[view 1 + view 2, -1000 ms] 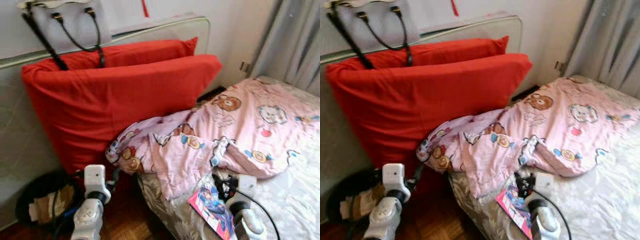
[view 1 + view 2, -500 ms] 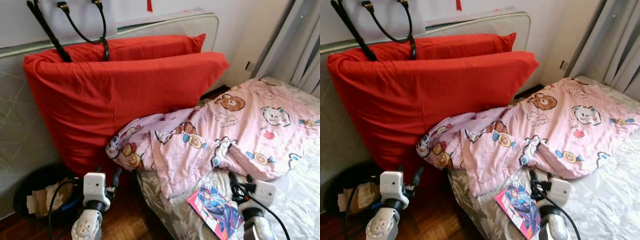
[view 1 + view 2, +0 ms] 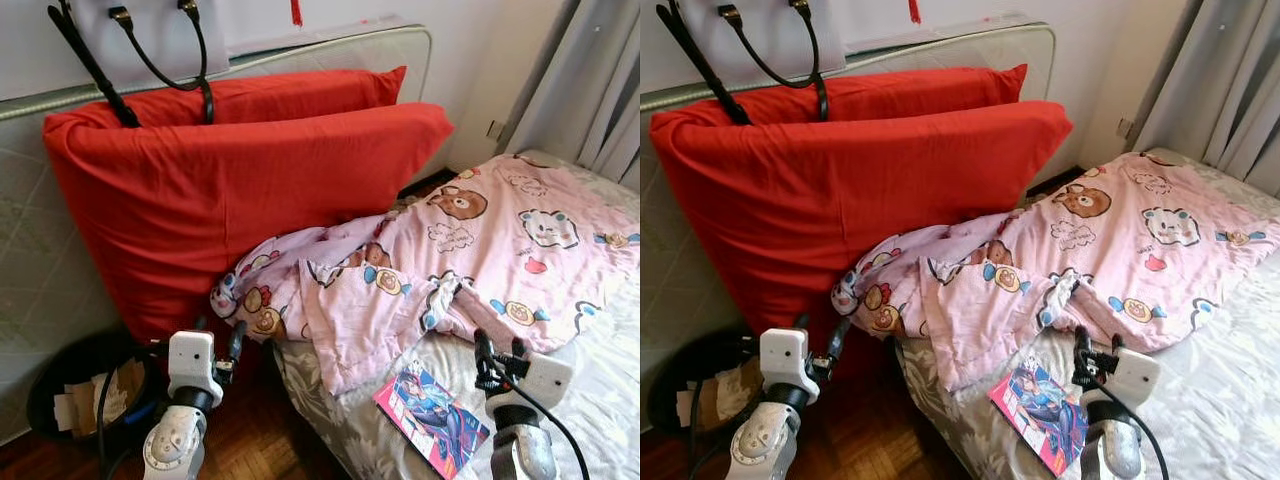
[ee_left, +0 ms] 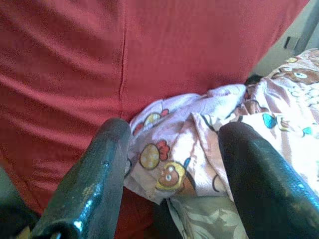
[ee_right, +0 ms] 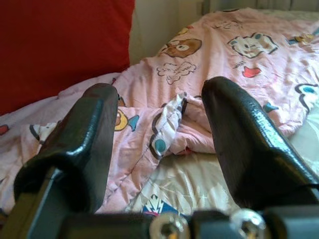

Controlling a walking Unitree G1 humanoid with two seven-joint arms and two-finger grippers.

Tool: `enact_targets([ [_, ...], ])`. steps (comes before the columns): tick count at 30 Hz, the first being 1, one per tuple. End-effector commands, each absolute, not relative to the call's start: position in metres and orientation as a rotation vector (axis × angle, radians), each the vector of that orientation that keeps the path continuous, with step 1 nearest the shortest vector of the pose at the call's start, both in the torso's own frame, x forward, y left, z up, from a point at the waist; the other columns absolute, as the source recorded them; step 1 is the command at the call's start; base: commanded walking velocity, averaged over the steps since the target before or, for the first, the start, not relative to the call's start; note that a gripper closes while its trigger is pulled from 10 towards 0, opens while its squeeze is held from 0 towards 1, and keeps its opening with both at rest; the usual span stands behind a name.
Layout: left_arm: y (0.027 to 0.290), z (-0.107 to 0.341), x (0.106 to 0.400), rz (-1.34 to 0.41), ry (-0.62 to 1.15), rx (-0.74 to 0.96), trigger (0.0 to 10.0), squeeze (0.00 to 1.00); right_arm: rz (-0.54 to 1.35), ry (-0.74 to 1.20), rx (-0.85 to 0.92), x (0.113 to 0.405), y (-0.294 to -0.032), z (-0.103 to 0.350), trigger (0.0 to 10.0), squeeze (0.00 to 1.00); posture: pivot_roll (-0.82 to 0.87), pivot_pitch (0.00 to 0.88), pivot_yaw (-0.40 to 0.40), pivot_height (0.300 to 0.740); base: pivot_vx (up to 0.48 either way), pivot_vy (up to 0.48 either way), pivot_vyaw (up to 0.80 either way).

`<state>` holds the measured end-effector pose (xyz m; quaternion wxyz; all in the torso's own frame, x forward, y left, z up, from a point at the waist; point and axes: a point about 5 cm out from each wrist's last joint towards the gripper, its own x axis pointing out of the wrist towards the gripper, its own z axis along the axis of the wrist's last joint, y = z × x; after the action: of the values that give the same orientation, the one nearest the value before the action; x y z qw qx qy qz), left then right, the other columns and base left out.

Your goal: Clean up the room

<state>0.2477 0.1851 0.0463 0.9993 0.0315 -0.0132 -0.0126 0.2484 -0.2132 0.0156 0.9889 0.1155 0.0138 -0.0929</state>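
Observation:
A crumpled pink cartoon-print blanket (image 3: pixel 470 250) lies across the bed, one end hanging off the near corner beside the red pillows (image 3: pixel 230 190). A colourful comic book (image 3: pixel 432 408) lies flat on the pale sheet (image 3: pixel 600 420) just below the blanket's edge. My right gripper (image 3: pixel 498 352) stands open over the sheet, right of the comic book and short of the blanket fold (image 5: pixel 167 124). Lower left, over the floor, my left gripper (image 3: pixel 222 342) is open and faces the hanging blanket end (image 4: pixel 169 149), holding nothing.
Two big red pillows lean on an upright mattress (image 3: pixel 40 260), with a white black-handled bag (image 3: pixel 150 25) above. A black basket (image 3: pixel 40 385) of paper scraps stands on the wooden floor (image 3: pixel 250 445) at the left. Grey curtains (image 3: pixel 600 90) hang at the right.
My right gripper has shifted right, off the comic book, which now lies fully uncovered. The head view has shifted a little; the left arm stays about where it was.

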Motion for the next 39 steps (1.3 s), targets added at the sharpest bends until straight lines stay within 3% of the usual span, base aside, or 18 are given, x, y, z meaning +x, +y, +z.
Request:
enact_targets([
  [1,0.183,0.049,0.245,-0.010,-0.030,0.038,10.0,0.00,-0.180,0.042,0.216,0.249,-0.217,0.017,10.0,0.00,0.09,0.000,-0.078,0.740,0.000,0.000,0.00],
  [11,0.174,0.044,0.232,-0.027,0.011,0.021,10.0,0.00,-0.146,0.060,0.171,0.251,-0.214,0.022,10.0,0.00,0.04,0.000,-0.091,0.700,0.000,0.000,0.00],
  [23,0.183,0.051,0.235,-0.009,0.013,0.026,10.0,0.00,-0.127,0.087,0.175,0.249,-0.200,0.021,10.0,0.00,0.04,0.000,-0.056,0.700,0.000,0.000,0.00],
  [27,0.183,0.053,0.235,-0.006,0.014,0.028,10.0,0.00,-0.118,0.089,0.169,0.247,-0.199,0.021,10.0,0.00,0.05,0.000,-0.058,0.677,0.000,0.000,0.00],
  [39,0.182,0.053,0.231,-0.011,0.020,0.022,10.0,0.00,-0.102,0.119,0.153,0.245,-0.197,0.019,10.0,0.00,0.05,0.000,-0.065,0.677,0.000,0.000,0.00],
])
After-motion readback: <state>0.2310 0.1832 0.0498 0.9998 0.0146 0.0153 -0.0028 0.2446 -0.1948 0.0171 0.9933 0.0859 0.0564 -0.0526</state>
